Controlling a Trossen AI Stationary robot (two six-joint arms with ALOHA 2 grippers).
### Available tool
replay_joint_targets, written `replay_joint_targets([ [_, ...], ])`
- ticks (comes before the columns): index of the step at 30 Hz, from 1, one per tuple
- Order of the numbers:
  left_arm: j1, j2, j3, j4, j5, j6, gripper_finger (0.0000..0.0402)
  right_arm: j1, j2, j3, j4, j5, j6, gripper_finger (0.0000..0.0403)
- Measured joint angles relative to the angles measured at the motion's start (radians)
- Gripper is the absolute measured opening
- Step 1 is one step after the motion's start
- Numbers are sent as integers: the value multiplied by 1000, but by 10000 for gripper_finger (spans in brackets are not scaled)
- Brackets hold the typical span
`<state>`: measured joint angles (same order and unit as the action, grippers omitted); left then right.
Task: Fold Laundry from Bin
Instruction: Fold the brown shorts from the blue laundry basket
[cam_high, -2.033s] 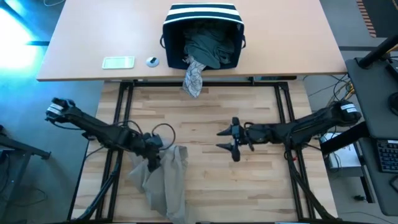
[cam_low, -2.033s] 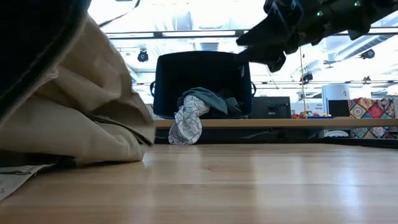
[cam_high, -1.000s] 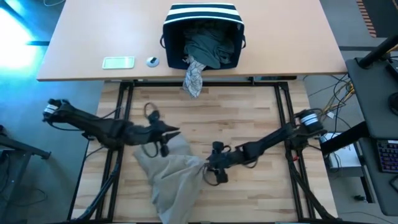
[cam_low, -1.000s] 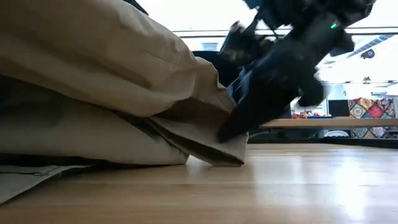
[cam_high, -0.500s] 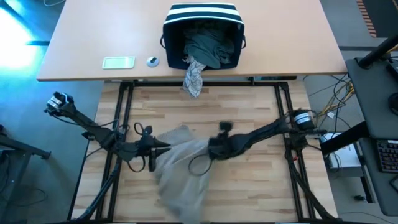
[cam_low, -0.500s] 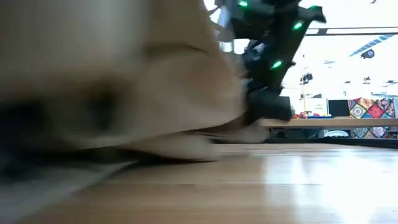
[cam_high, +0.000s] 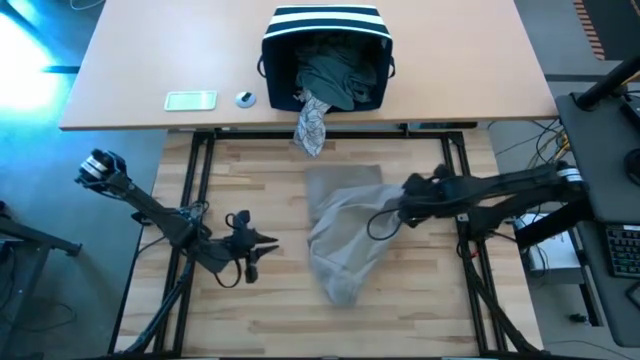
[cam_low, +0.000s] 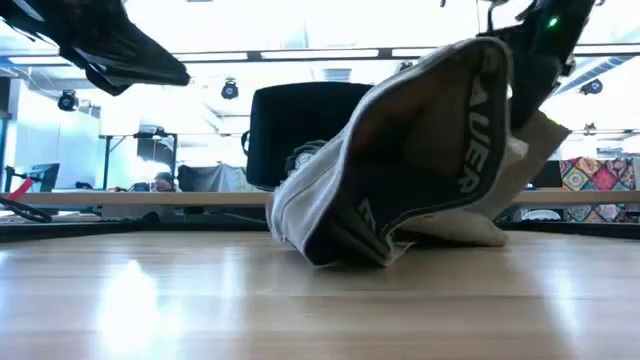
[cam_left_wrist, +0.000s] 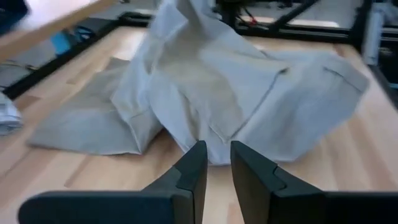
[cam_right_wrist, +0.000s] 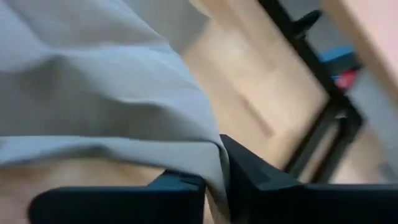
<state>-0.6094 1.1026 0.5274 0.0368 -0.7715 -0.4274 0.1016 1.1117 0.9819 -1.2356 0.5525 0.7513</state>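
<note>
The left gripper (cam_high: 262, 241) stood at about 8 o'clock on the wooden table (cam_high: 420, 310), clear of the cloth, its fingers (cam_left_wrist: 194, 171) nearly pressed together around nothing. This placement suggested a waiting posture after release.

The tan garment (cam_high: 345, 232) lay near the table's centre, partly spread, with one edge lifted toward 3 o'clock. The right gripper (cam_high: 405, 208) pinched that edge; the right wrist view showed cloth (cam_right_wrist: 112, 93) caught between the jaws. The lift probably served to drag the garment flat for folding.

Half a second before, the garment had sat further toward 8 o'clock, bunched between both grippers. One second before, the left gripper had been over the cloth. It had since backed away, and the right gripper had carried the garment toward 3 o'clock.

At 12 o'clock, on the far desk (cam_high: 120, 90), the bin (cam_high: 326, 52) lay tipped toward the table. The teal-green garment (cam_high: 338, 78) filled its mouth, and the patterned garment (cam_high: 311, 125) hung over the desk edge.
</note>
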Motion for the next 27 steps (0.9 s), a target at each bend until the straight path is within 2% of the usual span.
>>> replay_joint_targets([
  [2,6,40,0,23,3,-1,62,12,-45,-8,36,-36,-7,65],
  [6,13,137,-1,122,118,27,75,28,-82,-10,157,-160,-77,119],
  [9,12,210,-1,200,158,53,84,40,-79,-6,248,-245,-132,140],
  [15,30,315,22,217,155,36,91,167,-17,-5,428,-320,-238,142],
  [22,36,379,68,205,161,22,91,378,119,29,512,-292,-254,141],
  [27,35,379,112,121,259,-16,91,484,259,88,580,-293,-464,141],
])
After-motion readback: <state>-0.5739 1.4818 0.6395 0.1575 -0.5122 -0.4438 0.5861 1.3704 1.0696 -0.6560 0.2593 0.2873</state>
